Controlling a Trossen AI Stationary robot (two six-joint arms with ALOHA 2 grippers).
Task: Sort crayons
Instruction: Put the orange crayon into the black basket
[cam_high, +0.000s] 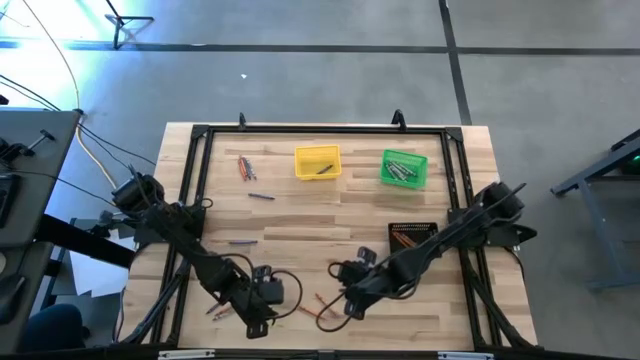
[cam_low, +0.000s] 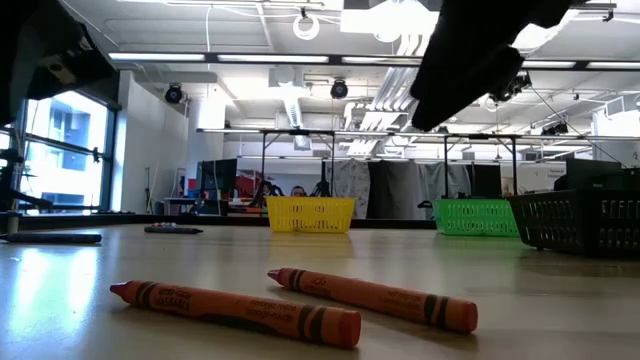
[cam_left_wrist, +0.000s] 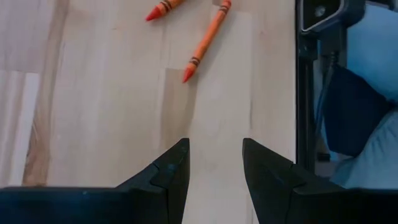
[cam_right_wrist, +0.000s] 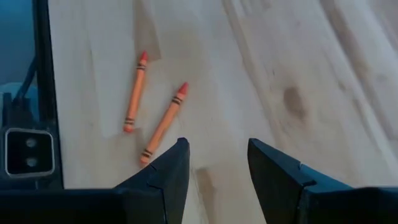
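Observation:
Two orange-red crayons (cam_high: 316, 308) lie flat on the wooden table near its front edge, side by side (cam_low: 235, 310) (cam_low: 372, 297). My left gripper (cam_high: 266, 318) hovers open to their left; in its wrist view the crayons (cam_left_wrist: 205, 42) lie ahead of its open fingers (cam_left_wrist: 214, 146). My right gripper (cam_high: 346, 302) hovers open just right of them; one crayon's end (cam_right_wrist: 165, 123) lies beside its left finger (cam_right_wrist: 217, 146). More crayons lie at the far left (cam_high: 243, 167), mid-left (cam_high: 262, 196) (cam_high: 240, 241) and front left (cam_high: 215, 312).
A yellow bin (cam_high: 317, 161) and a green bin (cam_high: 404, 168) stand at the back, each with crayons inside. A black bin (cam_high: 413, 237) sits at the right under my right arm. A black frame (cam_high: 200, 150) runs round the table.

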